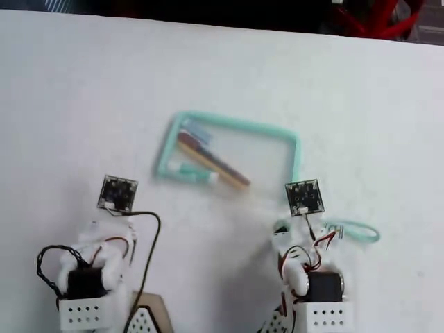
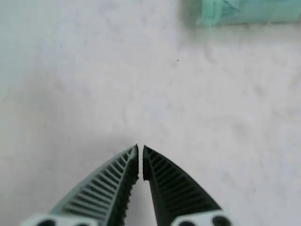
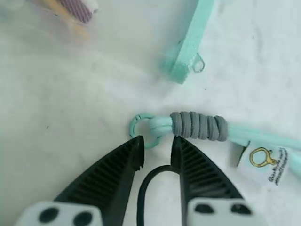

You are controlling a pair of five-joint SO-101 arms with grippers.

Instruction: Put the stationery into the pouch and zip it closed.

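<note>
Both arms sit folded low. The left tool point(image 2: 140, 149) is pinched together over bare bench point(image 2: 94, 70), the pouch point(image 2: 244, 12) ahead of it. The right tool point(image 3: 156, 142) stands slightly apart at the strap point(image 3: 200, 126) ring; the pouch, holding stationery point(image 1: 211, 161), lies just beyond.

The pouch point(image 1: 229, 149) is lying mid-way across the table point(image 1: 69, 104), ahead of both arms | stationery point(image 1: 211, 163) is lying inside it, toward its left end | a strap point(image 1: 354, 231) is lying apart, off its near right corner | the right gripper point(image 3: 157, 143) is sitting at the strap's ring end | the left gripper point(image 2: 140, 150) is sitting short of the pouch's near left corner
</note>
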